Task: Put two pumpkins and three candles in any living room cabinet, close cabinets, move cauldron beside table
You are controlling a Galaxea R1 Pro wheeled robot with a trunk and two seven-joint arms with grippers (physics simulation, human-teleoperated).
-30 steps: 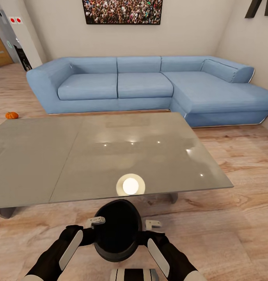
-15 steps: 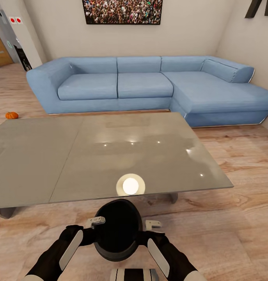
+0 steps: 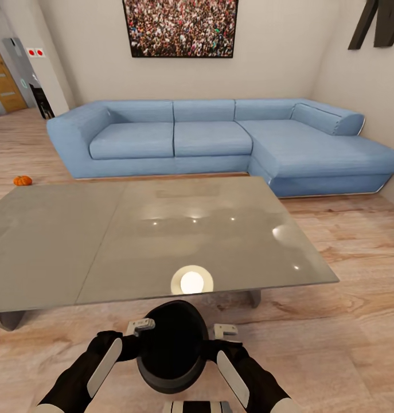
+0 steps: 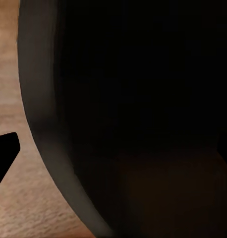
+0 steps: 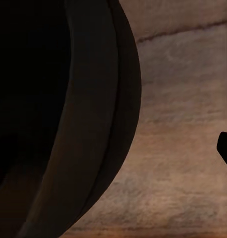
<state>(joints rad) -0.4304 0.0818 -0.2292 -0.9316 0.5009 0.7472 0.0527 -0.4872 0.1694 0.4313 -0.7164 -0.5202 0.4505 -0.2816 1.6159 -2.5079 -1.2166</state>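
Cauldron held between both tools, just short of the grey worktop.

Beyond the tools, a blue sofa (image 3: 219, 137) lines the far wall, with the long grey worktop (image 3: 76, 241) nearer. The black cauldron (image 3: 172, 344) sits between the left tool (image 3: 140, 327) and right tool (image 3: 225, 331), one against each side; whether either is spread or pressed together I cannot tell. One pumpkin (image 3: 22, 180) lies on the floor far off, ahead of the left tool.
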